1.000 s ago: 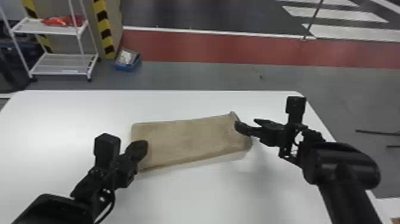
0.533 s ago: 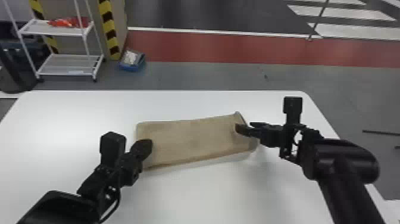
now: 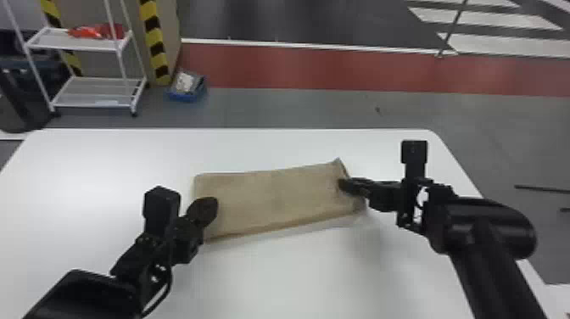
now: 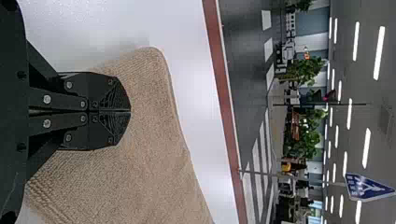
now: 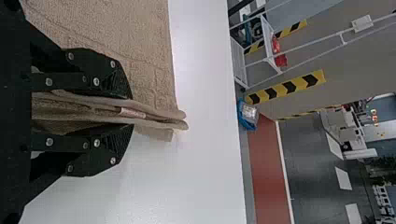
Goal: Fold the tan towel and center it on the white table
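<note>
So I'm standing here and the tan towel [image 3: 275, 195] is lying folded into a slightly slanted strip on the white table [image 3: 271, 280]. The robot's right gripper [image 3: 342, 185] is pinching the towel's right end, cloth layers sitting snug between its fingers. The left gripper [image 3: 212, 208] is hanging out over the left end, fingers meeting with no gap. It's maybe touching the cloth, but I'm not seeing that contact clearly.

There are two arms [image 3: 487, 229], one towel [image 3: 275, 195], one table [image 3: 297, 275], one rack [image 3: 93, 91].
</note>
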You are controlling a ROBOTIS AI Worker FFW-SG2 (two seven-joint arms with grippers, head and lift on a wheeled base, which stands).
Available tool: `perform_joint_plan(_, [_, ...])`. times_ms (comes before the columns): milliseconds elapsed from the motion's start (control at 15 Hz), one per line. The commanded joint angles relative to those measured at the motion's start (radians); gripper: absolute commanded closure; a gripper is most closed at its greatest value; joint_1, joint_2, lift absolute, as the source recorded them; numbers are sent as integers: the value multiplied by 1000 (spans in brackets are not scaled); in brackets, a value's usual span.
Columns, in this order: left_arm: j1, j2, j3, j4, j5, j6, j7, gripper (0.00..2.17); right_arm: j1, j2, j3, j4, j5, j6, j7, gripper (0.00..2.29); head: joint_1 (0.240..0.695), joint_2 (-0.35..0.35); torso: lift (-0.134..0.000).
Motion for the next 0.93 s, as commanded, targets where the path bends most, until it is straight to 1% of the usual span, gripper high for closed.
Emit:
perform_joint_plan(0, [-1, -1, 0, 0, 0, 0, 0, 1737, -1, 0, -7, -1, -20, 24, 17, 1301, 695, -112, -112])
perform_joint_plan(133, [-3, -2, 0, 0, 0, 9, 0, 1737, 2, 2, -4, -37, -51, 61, 34, 1305, 695, -109, -112])
perform_joint_plan(333, [-3, -4, -6, 0, 0, 15, 0, 1737, 36, 2, 3, -184, -126, 147, 43, 1305, 695, -92, -112])
perform_joint_plan(533, [-12, -8, -22, 0, -5, 18, 0, 1737, 42, 9, 30, -293, -198, 233, 45, 1301, 695, -73, -112])
perform_joint_plan(667, [-20, -8, -49, 3, -20, 18, 8, 1737, 32, 14, 82, -337, -237, 325, 43, 1301, 695, -50, -112])
perform_joint_plan(800, [-18, -10, -65, 0, -14, 52, 6, 1737, 18, 49, 121, -400, -238, 435, 34, 1301, 695, -32, -112])
perform_joint_plan(867, [-21, -11, -66, 0, -14, 58, 8, 1733, 10, 66, 136, -423, -238, 457, 27, 1305, 695, -20, -112])
